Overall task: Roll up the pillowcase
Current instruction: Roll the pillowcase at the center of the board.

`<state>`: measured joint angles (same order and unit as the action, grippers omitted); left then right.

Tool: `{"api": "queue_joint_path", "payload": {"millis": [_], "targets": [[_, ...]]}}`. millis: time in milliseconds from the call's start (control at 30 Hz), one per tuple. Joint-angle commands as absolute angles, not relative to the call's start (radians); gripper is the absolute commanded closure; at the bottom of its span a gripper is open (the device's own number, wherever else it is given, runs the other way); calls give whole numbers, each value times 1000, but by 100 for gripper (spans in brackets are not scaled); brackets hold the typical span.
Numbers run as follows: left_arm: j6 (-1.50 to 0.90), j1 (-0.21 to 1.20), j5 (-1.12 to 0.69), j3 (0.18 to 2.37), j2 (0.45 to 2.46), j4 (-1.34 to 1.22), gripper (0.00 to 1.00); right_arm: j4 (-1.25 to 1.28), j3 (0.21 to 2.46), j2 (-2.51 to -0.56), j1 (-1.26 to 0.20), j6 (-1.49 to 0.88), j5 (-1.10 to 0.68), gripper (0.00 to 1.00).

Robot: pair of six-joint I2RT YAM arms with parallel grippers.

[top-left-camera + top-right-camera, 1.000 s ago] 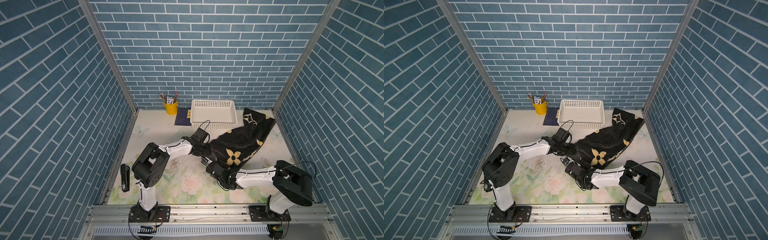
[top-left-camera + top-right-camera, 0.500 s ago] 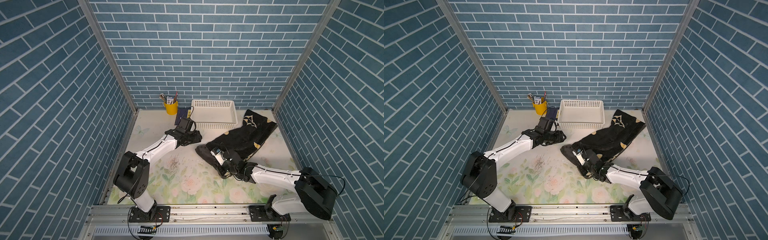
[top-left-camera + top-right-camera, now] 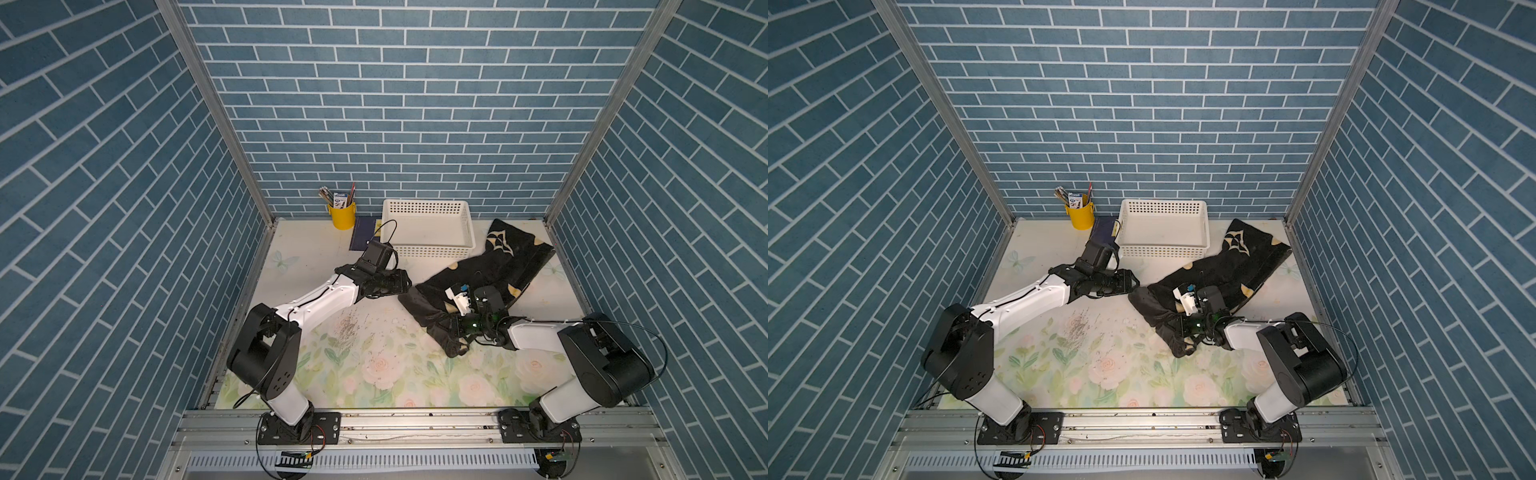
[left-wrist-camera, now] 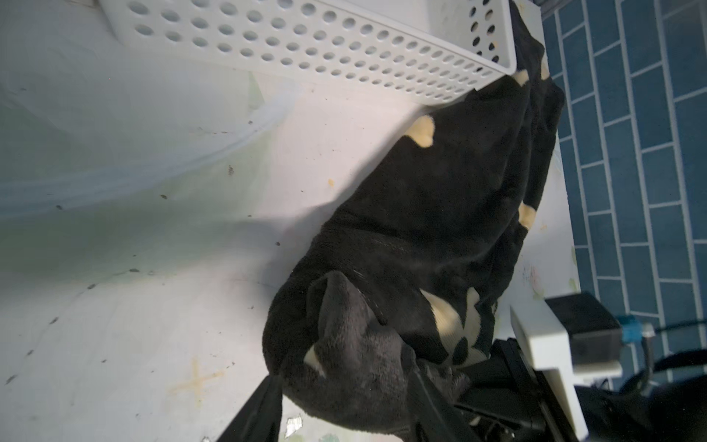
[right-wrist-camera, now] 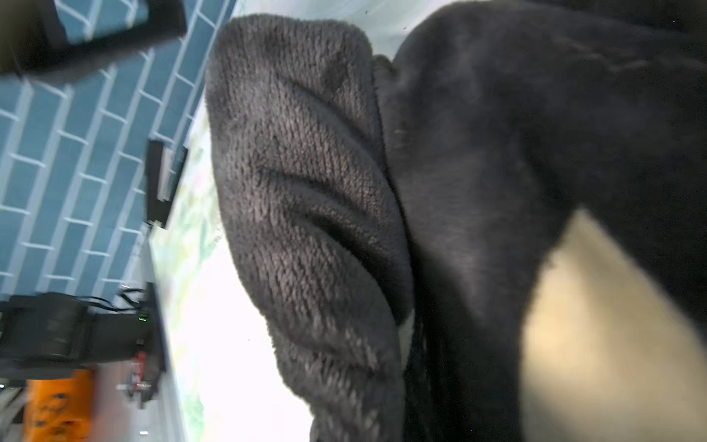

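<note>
Diagonally across the table's (image 3: pixel 374 374) right half lies the black pillowcase (image 3: pixel 494 266), far end beside the basket (image 3: pixel 432 249), near end bunched. The right gripper (image 3: pixel 448 331) pinches that bunched end. The left gripper (image 3: pixel 400 283), jaws spread, hovers just beside it.

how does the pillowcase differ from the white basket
The pillowcase is black plush with cream motifs; the white basket is perforated plastic. The pillowcase lies limp, its near end bunched in the right end effector; the basket stands rigid and empty. Both rest on the table.
</note>
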<state>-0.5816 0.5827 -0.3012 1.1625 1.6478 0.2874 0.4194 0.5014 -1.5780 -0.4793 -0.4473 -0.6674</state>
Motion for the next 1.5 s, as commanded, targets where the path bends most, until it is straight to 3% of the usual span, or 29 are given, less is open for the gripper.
{"api": "queue_joint_path", "payload": {"millis": [0,133,200,300,533,700,833,1067,1167,1467], "targets": [[-541,617,-320,1157,1680,272,44,425,477,-1652,-408,-541,-739,100],[-535,649,-320,1192,1746,257,45,423,493,-1688,-368,-554,-762,100],[-538,655,-312,1229,1796,253,45,398,506,-1687,-368,-538,-748,93],[-575,657,-280,1286,1869,261,45,351,524,-1669,-368,-511,-715,70],[-632,657,-227,1368,1968,340,47,112,602,-1483,-384,-380,-495,31],[-651,657,-224,1369,1977,342,47,-68,672,-1302,-463,-272,-194,25],[-658,659,-230,1376,1991,344,47,-116,686,-1210,-623,-196,78,23],[-666,660,-240,1379,2004,339,47,-55,674,-1269,-950,17,484,20],[-667,660,-244,1376,2004,339,47,3,686,-1355,-1014,87,572,16],[-667,660,-249,1365,2002,333,47,107,724,-1603,-1021,224,632,14]]}}
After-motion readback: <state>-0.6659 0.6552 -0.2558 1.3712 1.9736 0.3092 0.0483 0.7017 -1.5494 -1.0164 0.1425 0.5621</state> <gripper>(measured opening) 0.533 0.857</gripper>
